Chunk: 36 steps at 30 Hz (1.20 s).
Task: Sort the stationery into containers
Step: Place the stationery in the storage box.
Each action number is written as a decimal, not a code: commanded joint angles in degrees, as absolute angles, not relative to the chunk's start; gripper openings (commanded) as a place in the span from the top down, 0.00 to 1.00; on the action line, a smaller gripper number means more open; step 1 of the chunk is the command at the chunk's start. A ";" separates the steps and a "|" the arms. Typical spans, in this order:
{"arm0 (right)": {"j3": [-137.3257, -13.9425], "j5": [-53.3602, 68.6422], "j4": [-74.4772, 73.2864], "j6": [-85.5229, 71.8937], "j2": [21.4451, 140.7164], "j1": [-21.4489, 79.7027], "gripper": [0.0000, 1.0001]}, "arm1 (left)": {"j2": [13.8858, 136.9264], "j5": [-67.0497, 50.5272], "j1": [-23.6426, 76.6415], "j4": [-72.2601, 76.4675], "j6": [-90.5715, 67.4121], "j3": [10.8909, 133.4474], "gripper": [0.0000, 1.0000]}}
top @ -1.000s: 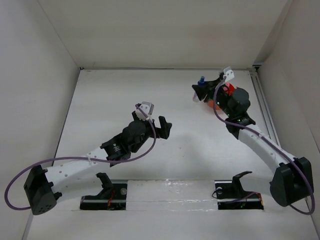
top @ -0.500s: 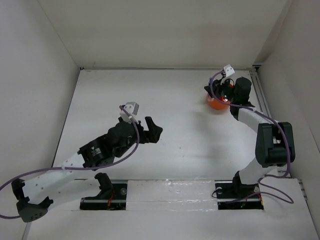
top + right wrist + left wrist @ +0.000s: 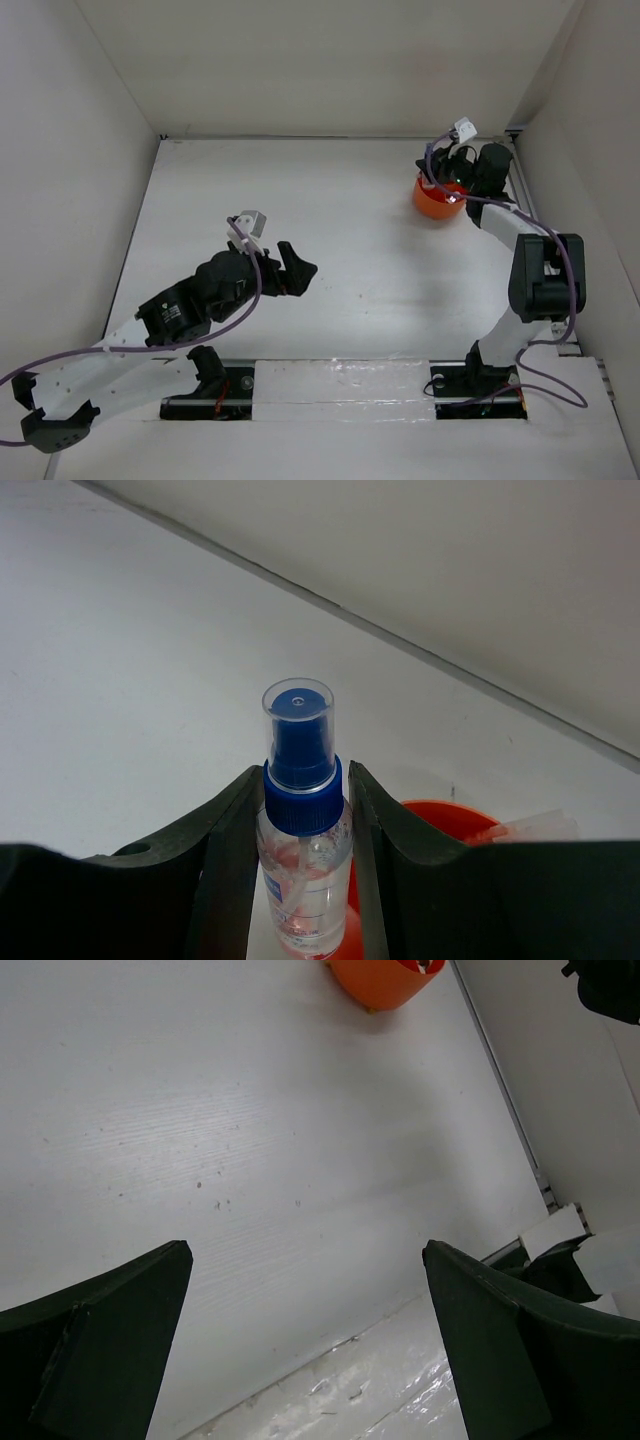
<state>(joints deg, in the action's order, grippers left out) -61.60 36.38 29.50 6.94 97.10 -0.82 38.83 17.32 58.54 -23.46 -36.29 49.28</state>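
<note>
Our right gripper (image 3: 303,790) is clamped on the small clear bottle (image 3: 298,880) at its blue collar, holding it upright just over the orange tub (image 3: 432,203) in the far right corner of the bench. We judge the bottle light, stiff and smooth-sided, so liable to slip; a hold at the collar, under the cap, suits it. The back and right walls stand close, leaving little room to swing, and the open room lies toward the middle of the bench. Our left gripper (image 3: 305,1260) hangs wide open, holding nothing, over the near left part, well apart from the tub.
</note>
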 commanded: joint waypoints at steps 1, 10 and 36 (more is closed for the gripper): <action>-64.95 38.41 31.99 8.61 98.17 -2.98 1.00 | 38.85 15.73 58.89 -22.42 -35.51 50.45 0.00; -66.09 40.34 30.76 8.61 100.28 -4.39 0.98 | 38.23 15.47 58.89 -21.36 -34.98 49.83 0.00; -61.79 39.55 33.93 7.38 100.47 -4.39 0.15 | 35.51 15.47 58.89 -21.88 -34.45 49.83 0.00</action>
